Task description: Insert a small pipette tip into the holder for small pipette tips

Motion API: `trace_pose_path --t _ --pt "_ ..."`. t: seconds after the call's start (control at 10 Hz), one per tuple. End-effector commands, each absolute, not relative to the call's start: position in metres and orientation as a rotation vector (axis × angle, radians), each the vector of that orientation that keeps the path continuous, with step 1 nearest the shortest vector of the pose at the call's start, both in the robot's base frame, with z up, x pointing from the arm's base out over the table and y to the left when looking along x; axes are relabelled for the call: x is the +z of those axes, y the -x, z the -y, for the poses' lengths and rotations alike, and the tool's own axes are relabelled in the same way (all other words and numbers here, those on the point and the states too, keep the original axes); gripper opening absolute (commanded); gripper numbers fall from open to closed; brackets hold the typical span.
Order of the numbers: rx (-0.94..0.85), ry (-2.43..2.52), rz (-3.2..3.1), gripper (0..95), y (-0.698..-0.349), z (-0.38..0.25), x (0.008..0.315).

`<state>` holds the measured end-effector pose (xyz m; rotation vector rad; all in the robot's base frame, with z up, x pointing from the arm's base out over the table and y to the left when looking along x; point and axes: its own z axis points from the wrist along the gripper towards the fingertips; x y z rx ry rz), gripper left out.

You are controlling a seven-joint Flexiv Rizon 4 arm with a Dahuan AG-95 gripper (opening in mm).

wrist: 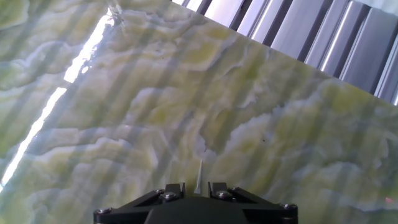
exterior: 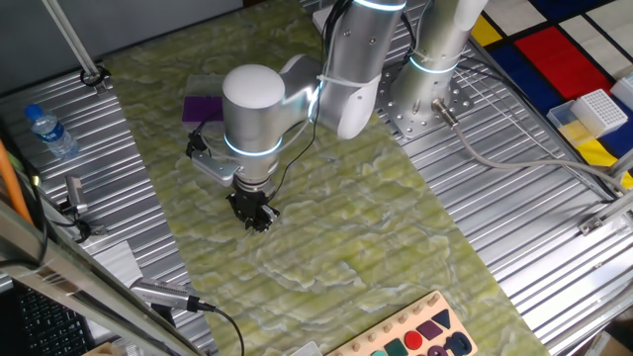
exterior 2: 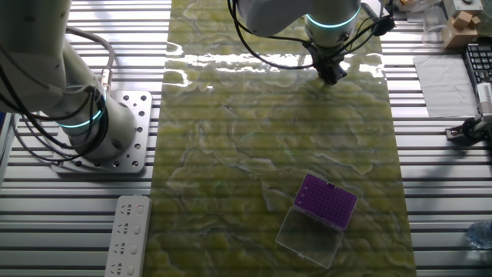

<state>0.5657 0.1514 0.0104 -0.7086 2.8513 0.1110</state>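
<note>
The holder for small pipette tips is a small purple box on the green marbled mat, with its clear lid open beside it. In one fixed view it shows partly behind the arm. My gripper points down just over the mat, well away from the holder, and it also shows in the other fixed view. In the hand view my gripper has a thin white pipette tip sticking out between the fingers, over bare mat. The holder is out of the hand view.
A white gridded rack with a yellow base stands at the far right. A water bottle is at the left. A board with coloured shapes lies at the front edge. A second arm's base and a power strip flank the mat.
</note>
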Motion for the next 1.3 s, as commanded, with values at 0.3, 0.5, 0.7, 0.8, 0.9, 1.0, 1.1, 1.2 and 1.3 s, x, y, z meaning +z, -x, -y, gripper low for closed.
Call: trace_pose_path --t 0.3,0.5,0.7,0.8,0.9,1.0,1.1,1.2,1.3 --pt "0.111 0.708 -2.851 19.0 -0.5659 -0.1513 0.0098" --pt "0.112 0.707 -2.851 19.0 -0.566 -0.1514 0.0094" --pt "0.111 0.707 -2.849 19.0 -0.566 -0.1515 0.0078" --pt "0.11 0.705 -2.85 19.0 -0.5661 -0.1516 0.0077" --pt "0.11 0.704 -2.85 19.0 -0.566 -0.1516 0.008" --pt "0.111 0.703 -2.85 19.0 -0.566 -0.1516 0.008" --pt "0.113 0.697 -2.85 0.0 -0.5661 -0.1516 0.0077" --pt "0.114 0.695 -2.851 0.0 -0.5661 -0.1516 0.0077" --pt "0.115 0.693 -2.851 0.0 -0.5661 -0.1516 0.0077"
